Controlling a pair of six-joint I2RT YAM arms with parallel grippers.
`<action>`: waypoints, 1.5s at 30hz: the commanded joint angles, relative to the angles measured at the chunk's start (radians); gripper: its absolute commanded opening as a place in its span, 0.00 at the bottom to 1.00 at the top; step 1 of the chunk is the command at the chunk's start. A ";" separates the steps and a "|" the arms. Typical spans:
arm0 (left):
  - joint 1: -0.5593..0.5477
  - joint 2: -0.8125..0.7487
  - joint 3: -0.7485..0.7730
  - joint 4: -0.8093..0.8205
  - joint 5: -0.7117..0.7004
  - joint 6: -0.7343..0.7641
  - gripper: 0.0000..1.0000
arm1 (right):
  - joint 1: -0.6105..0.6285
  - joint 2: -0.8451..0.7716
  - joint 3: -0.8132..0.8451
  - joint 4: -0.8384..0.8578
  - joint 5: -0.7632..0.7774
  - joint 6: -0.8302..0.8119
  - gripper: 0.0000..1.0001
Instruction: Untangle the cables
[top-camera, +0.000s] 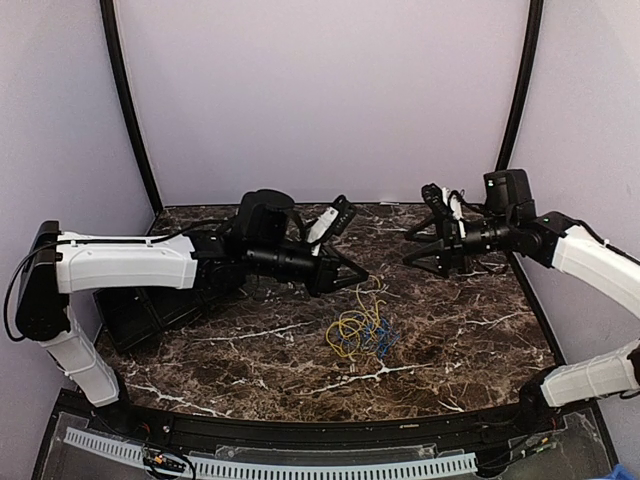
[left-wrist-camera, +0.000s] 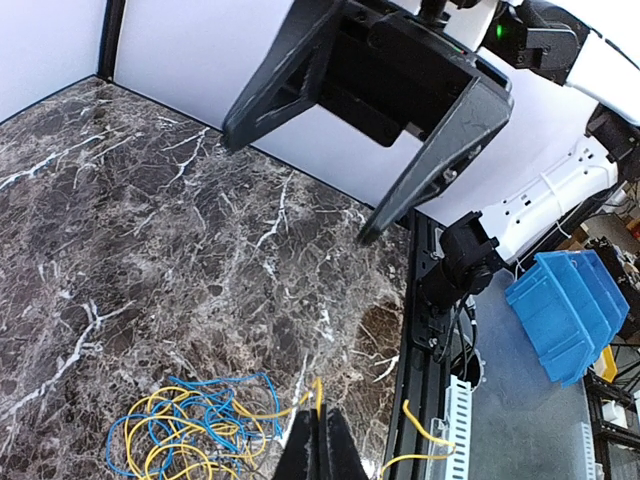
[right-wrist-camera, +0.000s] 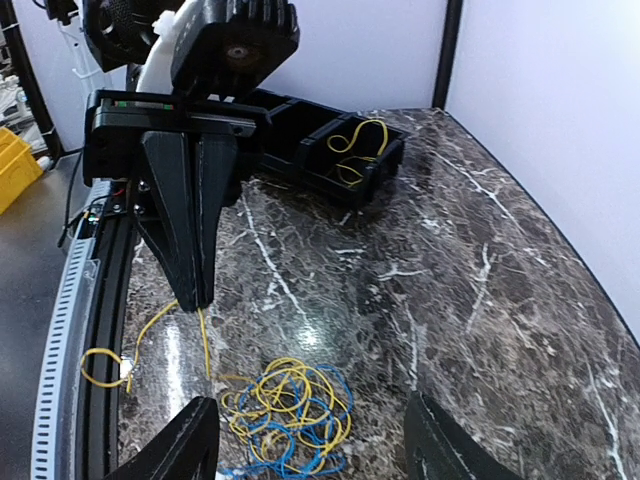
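A tangled pile of thin yellow and blue cables (top-camera: 360, 335) lies on the marble table right of centre. My left gripper (top-camera: 352, 275) hangs above and just left of the pile, shut on one yellow cable (left-wrist-camera: 322, 397) that runs down into the pile (left-wrist-camera: 190, 430). In the right wrist view the left gripper's shut fingers (right-wrist-camera: 190, 280) hold that yellow strand (right-wrist-camera: 205, 345) taut above the pile (right-wrist-camera: 290, 410). My right gripper (top-camera: 408, 250) is open and empty, in the air to the right, facing the left gripper. Its fingers (right-wrist-camera: 190, 445) frame the pile from above.
A black compartment tray (right-wrist-camera: 300, 130) with a yellow cable (right-wrist-camera: 350, 150) in it stands at the table's left, under the left arm (top-camera: 130, 260). The loose end of the held yellow cable (left-wrist-camera: 430, 440) hangs in the air by the left gripper. A blue bin (left-wrist-camera: 570, 310) sits beyond the table.
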 joint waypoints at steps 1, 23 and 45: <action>-0.026 -0.048 -0.007 0.055 0.018 -0.009 0.00 | 0.073 0.087 0.060 -0.015 -0.089 0.030 0.66; -0.051 -0.142 -0.073 0.105 -0.032 -0.035 0.00 | 0.182 0.250 0.145 -0.038 -0.273 0.053 0.36; -0.053 -0.093 -0.109 0.091 -0.068 -0.073 0.09 | 0.207 0.290 0.197 -0.064 -0.216 0.042 0.00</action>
